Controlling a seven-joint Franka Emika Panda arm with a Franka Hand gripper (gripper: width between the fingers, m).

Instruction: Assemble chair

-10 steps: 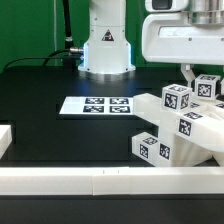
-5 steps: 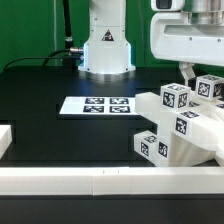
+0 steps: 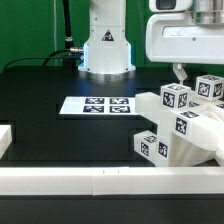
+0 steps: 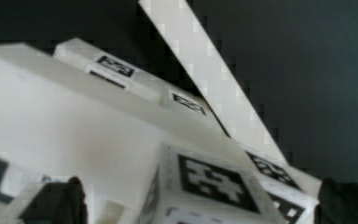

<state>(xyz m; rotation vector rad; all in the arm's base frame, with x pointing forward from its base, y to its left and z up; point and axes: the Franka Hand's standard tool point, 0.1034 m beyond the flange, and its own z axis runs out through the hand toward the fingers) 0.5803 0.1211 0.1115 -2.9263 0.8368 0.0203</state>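
Observation:
The chair parts [image 3: 185, 125] lie in a heap of chunky white tagged pieces at the exterior view's right, against the front rail. My gripper [image 3: 180, 74] hangs just above the top tagged block [image 3: 175, 97] of the heap. In the wrist view the gripper [image 4: 197, 205] has its two dark fingers [image 4: 55, 200] wide apart on either side of a tagged block [image 4: 211, 180], with a gap on one side. The jaws are open and hold nothing. A wide white panel [image 4: 69, 110] with tags along its edge fills most of that view.
The marker board [image 3: 95, 105] lies flat on the black table in the middle. A long white border rail [image 3: 100, 182] runs along the front, with a short one [image 3: 5, 140] at the left. The robot base [image 3: 105, 45] stands at the back. A rail [image 4: 211, 75] crosses the wrist view.
My gripper has barely moved above the heap. The chair parts have not moved.

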